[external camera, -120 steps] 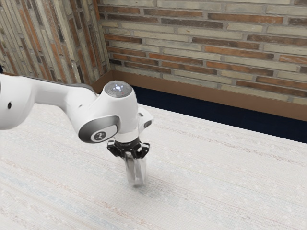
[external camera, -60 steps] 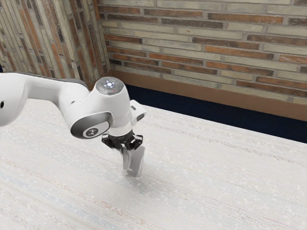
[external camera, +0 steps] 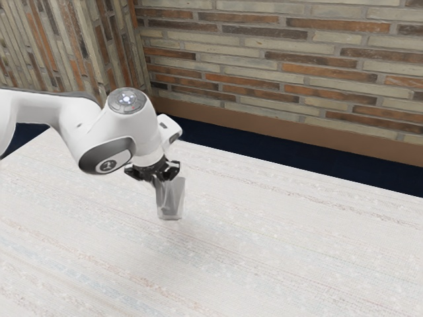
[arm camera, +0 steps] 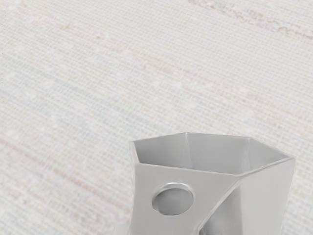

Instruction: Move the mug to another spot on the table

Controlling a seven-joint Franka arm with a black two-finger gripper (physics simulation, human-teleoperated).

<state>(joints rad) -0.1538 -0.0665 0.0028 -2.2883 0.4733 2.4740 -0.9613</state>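
Note:
The mug (external camera: 170,199) is a pale grey, faceted cup hanging just above the whitish table (external camera: 297,251), left of centre in the exterior view. My black gripper (external camera: 162,188) comes down from the white arm and is shut on the mug at its upper part. In the wrist view the mug (arm camera: 210,191) sits right under my hand, its angular rim and a round grey spot on its side showing against the woven table surface (arm camera: 98,73).
Brick walls (external camera: 297,59) close off the back and the exterior view's left. A dark gap (external camera: 317,158) runs between the table's far edge and the wall. Bare tabletop spreads all around the mug.
My arm has carried the mug toward the exterior view's left and farther back on the table, a little each half second. The grip has stayed shut on it.

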